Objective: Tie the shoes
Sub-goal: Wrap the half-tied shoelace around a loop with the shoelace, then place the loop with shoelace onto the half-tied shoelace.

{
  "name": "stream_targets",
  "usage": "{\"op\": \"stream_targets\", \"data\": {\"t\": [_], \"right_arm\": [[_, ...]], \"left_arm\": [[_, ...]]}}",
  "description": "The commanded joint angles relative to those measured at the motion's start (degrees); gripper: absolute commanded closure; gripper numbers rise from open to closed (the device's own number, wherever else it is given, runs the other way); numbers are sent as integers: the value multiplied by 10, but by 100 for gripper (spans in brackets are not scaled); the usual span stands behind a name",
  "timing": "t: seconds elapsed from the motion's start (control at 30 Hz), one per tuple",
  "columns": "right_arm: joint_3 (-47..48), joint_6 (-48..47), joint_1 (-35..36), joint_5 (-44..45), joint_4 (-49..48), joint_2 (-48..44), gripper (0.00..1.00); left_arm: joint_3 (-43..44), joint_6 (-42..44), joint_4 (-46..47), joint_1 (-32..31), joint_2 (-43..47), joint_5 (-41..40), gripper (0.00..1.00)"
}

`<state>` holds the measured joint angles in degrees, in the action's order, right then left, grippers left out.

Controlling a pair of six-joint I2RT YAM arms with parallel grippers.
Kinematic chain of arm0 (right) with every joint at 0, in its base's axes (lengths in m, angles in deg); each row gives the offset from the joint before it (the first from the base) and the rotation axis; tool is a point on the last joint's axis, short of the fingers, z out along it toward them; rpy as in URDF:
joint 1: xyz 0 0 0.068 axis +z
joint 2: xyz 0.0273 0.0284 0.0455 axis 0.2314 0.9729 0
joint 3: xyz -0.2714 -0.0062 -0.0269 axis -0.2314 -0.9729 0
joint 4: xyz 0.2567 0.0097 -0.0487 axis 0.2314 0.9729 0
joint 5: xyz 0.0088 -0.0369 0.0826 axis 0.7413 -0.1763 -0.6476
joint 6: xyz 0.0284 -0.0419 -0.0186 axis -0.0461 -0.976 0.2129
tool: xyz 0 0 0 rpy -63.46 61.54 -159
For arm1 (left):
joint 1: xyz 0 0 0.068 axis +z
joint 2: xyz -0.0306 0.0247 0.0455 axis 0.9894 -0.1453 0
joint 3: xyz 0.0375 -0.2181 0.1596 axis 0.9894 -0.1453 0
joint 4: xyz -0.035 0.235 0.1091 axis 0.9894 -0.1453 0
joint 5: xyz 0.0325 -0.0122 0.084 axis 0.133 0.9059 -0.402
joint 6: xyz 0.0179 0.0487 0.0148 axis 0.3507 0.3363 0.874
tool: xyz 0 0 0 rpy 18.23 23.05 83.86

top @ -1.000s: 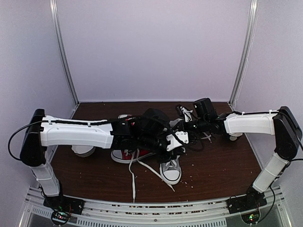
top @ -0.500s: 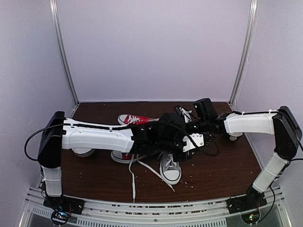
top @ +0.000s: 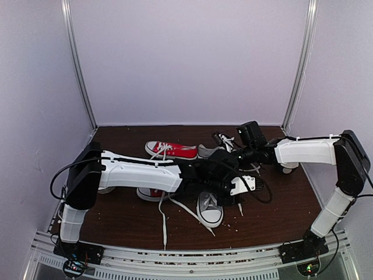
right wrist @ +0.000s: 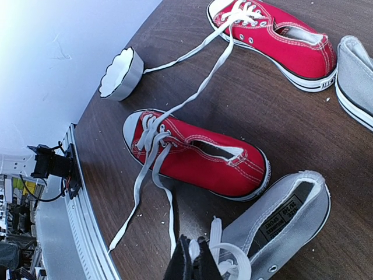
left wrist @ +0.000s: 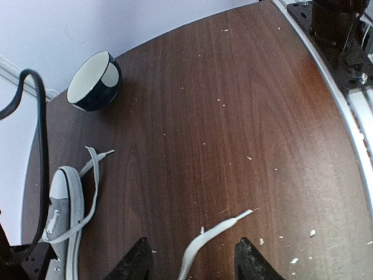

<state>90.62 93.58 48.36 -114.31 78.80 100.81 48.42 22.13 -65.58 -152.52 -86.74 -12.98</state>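
Note:
One grey shoe (top: 210, 209) points its white toe at the table's near edge; in the right wrist view it is the grey shoe (right wrist: 291, 216). The other grey shoe (top: 206, 151) lies behind it, largely hidden by my left arm. My left gripper (top: 236, 189) reaches across that near shoe. Its jaws stand open (left wrist: 192, 262), and a loose white lace end (left wrist: 230, 221) lies on the wood between them. My right gripper (right wrist: 195, 259) is shut on a white lace loop beside the near grey shoe's eyelets. In the overhead view my right gripper (top: 233, 154) is mostly hidden.
Two red sneakers (top: 172, 150) (top: 152, 192) lie left of the grey pair, their long white laces (top: 165, 219) trailing toward the near edge. A dark blue bowl (left wrist: 93, 81) sits at the right, a white fluted bowl (right wrist: 119, 73) at the left. Crumbs dot the wooden table (top: 274, 204).
My left arm has swung to the right across the shoes, and its jaws have gone from shut to open, leaving the lace end on the table. The right arm has stayed put.

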Motion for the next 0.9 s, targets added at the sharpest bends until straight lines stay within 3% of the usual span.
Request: {"op": "stream_targets", "data": {"t": [0.0, 0.1, 0.2, 0.33, 0.43, 0.57, 0.7, 0.8, 0.87], "right_arm": [[17, -13, -1, -14, 2, 10, 100], [19, -9, -2, -19, -2, 15, 100], [19, -6, -2, -24, -8, 15, 100], [19, 4, 0, -29, -19, 17, 100], [15, 23, 1, -31, -42, 14, 100], [-1, 46, 2, -30, -76, 10, 100], [-4, 50, 4, -28, -79, 12, 100], [-9, 52, 5, -26, -81, 11, 100], [-11, 54, 6, -26, -82, 11, 99]], "left_arm": [[-5, 7, -32, 0, 69, 41, 47], [-91, 24, -1, 4, 151, 51, 46], [-220, 24, 52, 29, 238, 72, 53], [-336, -94, 164, 116, 290, 105, 60], [-378, -209, 263, 176, 273, 118, 58], [-441, -239, 447, 182, 241, 159, 50], [-461, -295, 600, 183, 178, 162, 50], [-456, -339, 662, 183, 137, 172, 49], [-446, -346, 655, 182, 118, 166, 49]]}}
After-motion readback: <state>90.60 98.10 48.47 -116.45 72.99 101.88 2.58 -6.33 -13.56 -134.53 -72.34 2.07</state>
